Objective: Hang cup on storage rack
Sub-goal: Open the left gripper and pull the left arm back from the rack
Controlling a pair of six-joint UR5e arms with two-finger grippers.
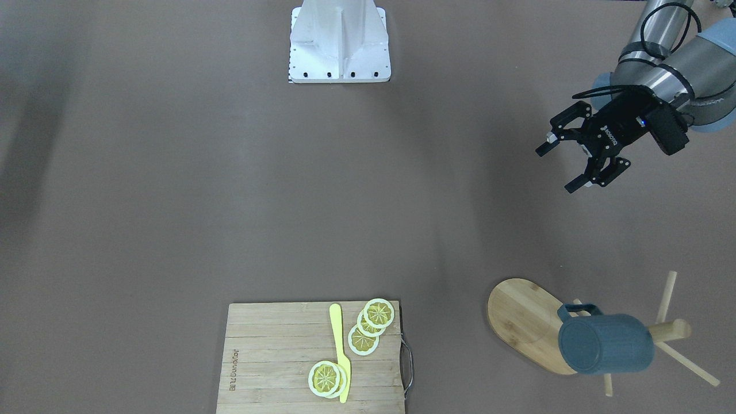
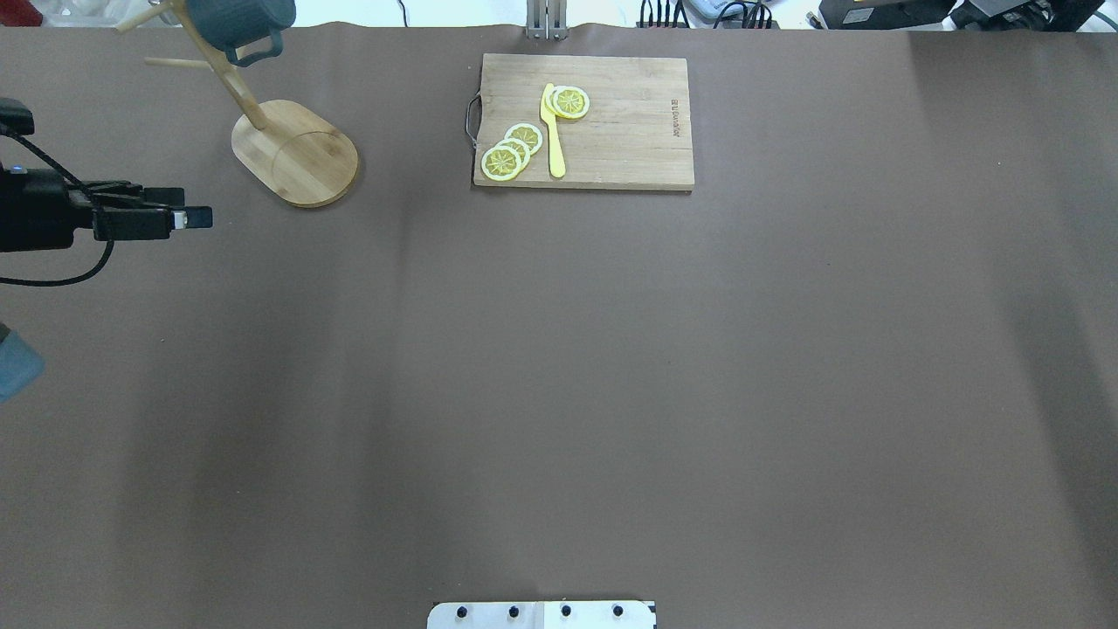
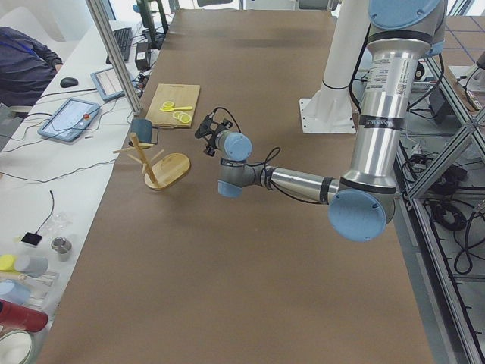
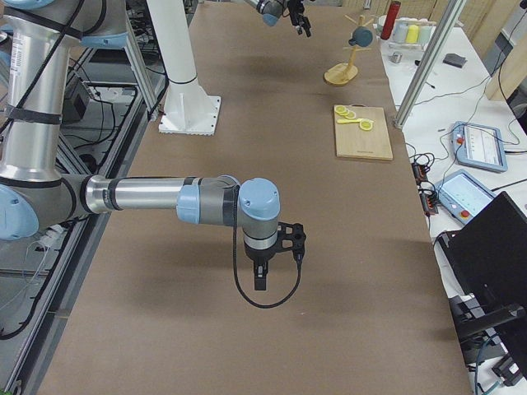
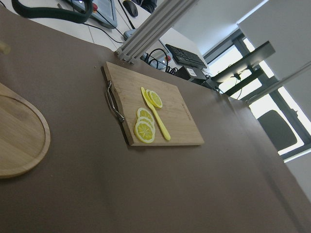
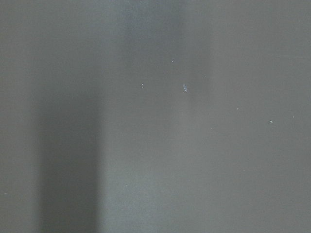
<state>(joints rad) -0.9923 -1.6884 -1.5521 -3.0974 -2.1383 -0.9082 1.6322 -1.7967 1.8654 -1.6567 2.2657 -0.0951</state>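
The dark slate-blue cup [image 1: 606,345] hangs by its handle on a peg of the bamboo storage rack [image 1: 523,322]. It also shows in the overhead view [image 2: 240,22], above the rack's oval base [image 2: 297,153]. My left gripper [image 1: 555,169] is open and empty, in the air well apart from the rack, toward the robot's side. In the overhead view the left gripper [image 2: 188,208] is at the left edge. My right gripper [image 4: 276,255] shows only in the exterior right view, low over bare table, far from the rack; I cannot tell whether it is open or shut.
A wooden cutting board [image 1: 276,356] with several lemon slices [image 1: 379,313] and a yellow knife [image 1: 340,351] lies at the table's far edge from the robot. The white robot base [image 1: 339,46] is at the near middle edge. Brown table surface lies between.
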